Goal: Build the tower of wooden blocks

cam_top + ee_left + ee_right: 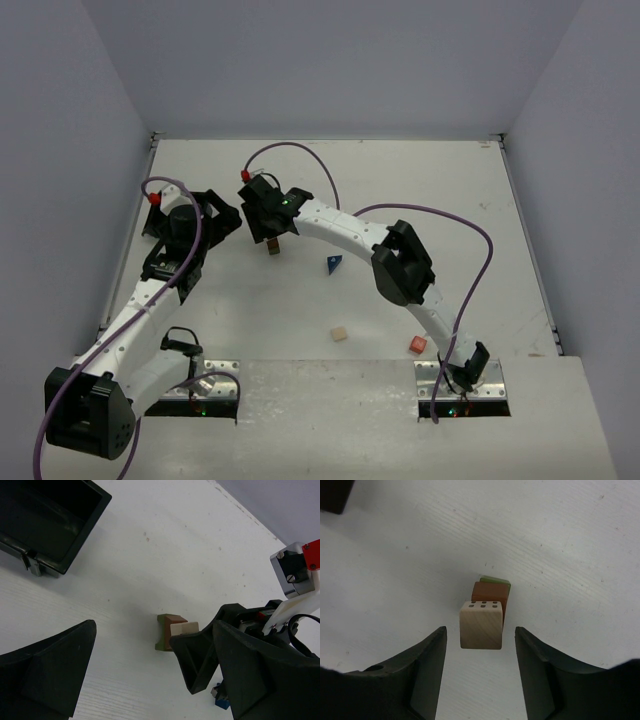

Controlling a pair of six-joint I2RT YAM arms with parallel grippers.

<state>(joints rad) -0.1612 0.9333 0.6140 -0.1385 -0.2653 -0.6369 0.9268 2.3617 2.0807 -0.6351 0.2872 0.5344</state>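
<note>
A tan cube [481, 625] with dots on its far face sits on the olive-green oblong [495, 580], whose side is brown. This small stack [272, 246] stands left of the table's middle. My right gripper [480, 629] is open and straddles the tan cube, with a gap on each side. It shows in the top view [272, 236] over the stack. My left gripper [220, 214] is open and empty, just left of the stack [167, 631]. The blue wedge [333, 263], a second tan cube [340, 333] and the red cube [417, 344] lie loose on the table.
A black square tray [50, 525] stands at the far left, near my left gripper; its corner shows in the right wrist view [332, 495]. Grey walls close the table on three sides. The right arm reaches across the table's middle.
</note>
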